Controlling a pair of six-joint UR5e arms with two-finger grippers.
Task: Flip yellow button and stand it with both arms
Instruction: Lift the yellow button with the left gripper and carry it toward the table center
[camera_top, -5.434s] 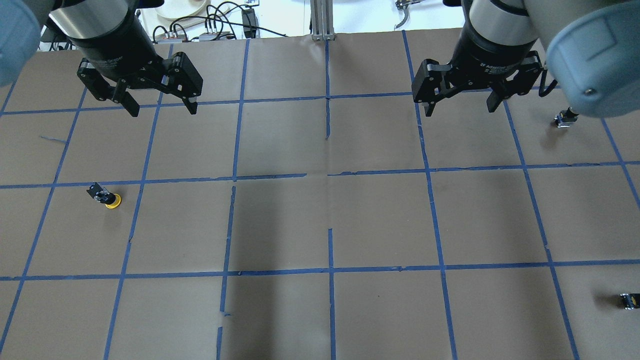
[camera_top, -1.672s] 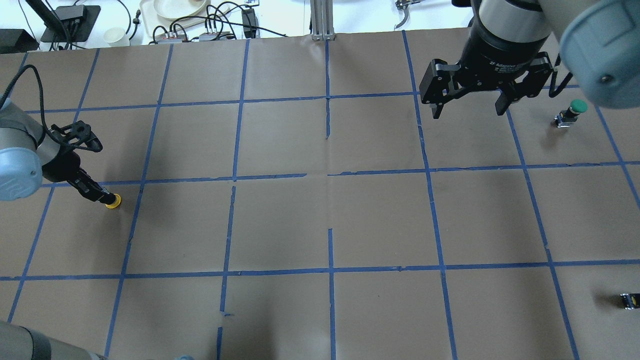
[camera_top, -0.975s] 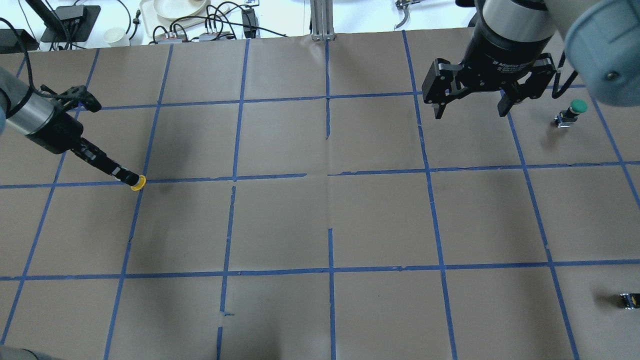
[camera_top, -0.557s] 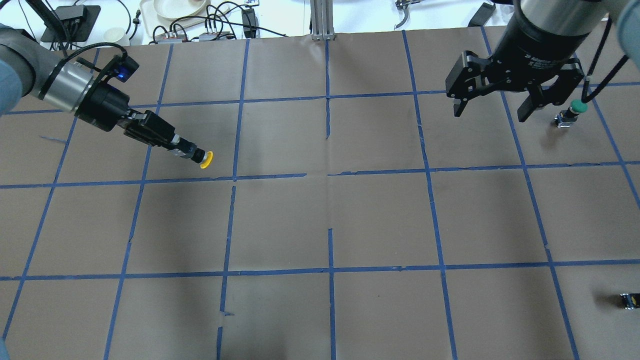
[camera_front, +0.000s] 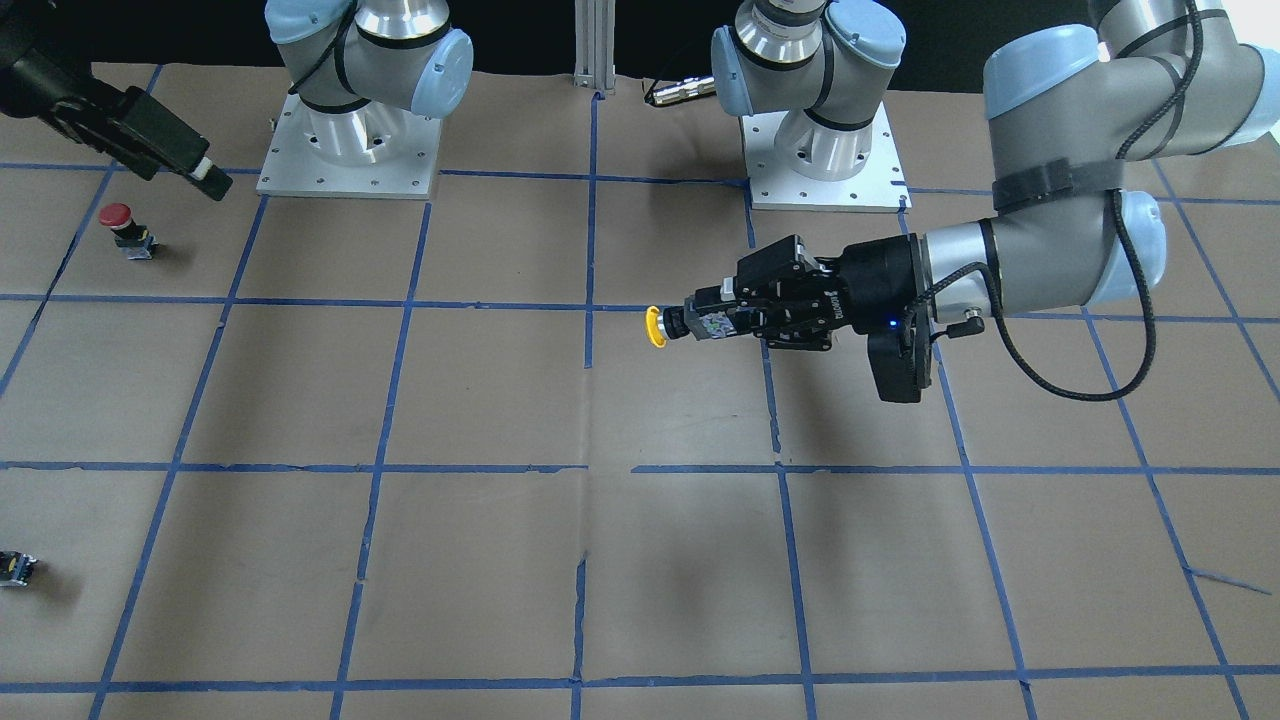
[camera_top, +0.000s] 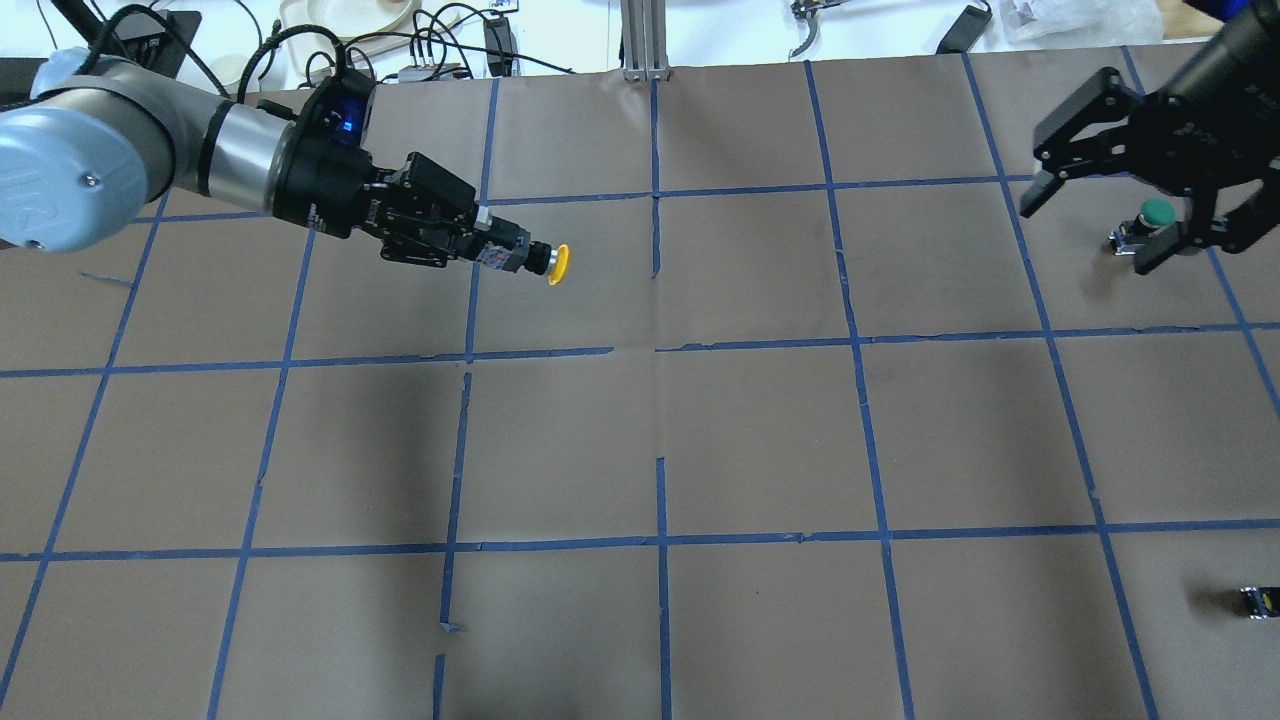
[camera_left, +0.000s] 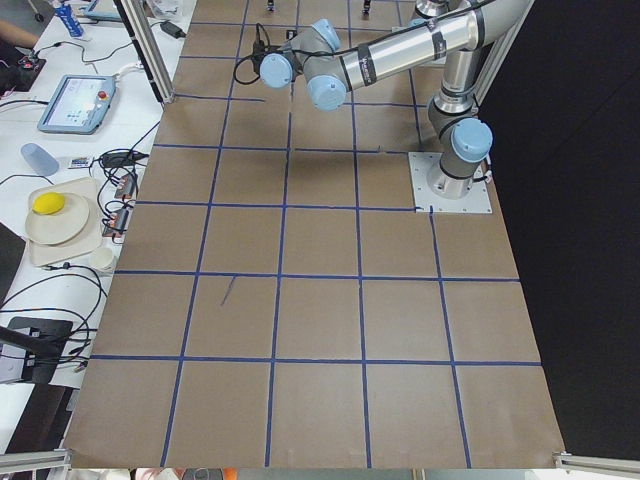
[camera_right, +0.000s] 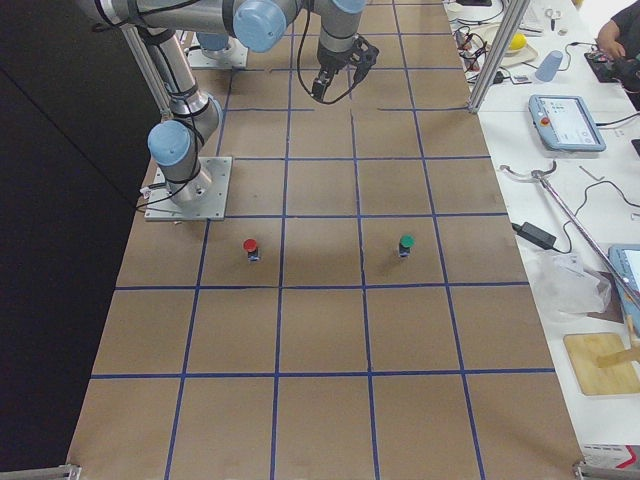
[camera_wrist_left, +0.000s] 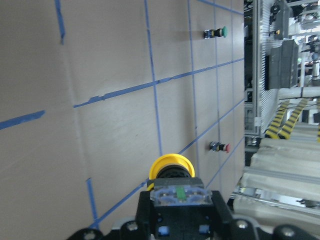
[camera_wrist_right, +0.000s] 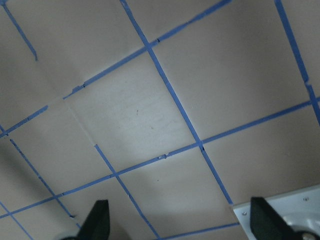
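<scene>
Left black two-finger gripper (camera_top: 505, 252) clamps the small yellow-capped push button (camera_top: 552, 264) by its black body, cap sideways above the brown paper-covered table (camera_top: 760, 430), seemingly presented for handover; right black gripper (camera_top: 1090, 228) hangs spread wide, empty, well apart.

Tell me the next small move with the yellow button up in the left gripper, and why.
Probably bring the right gripper in toward the table's middle. The left gripper holds the yellow button by its body, off the table, cap pointing sideways toward the centre; the right gripper hangs open far out on its own side, too distant to take it.
</scene>
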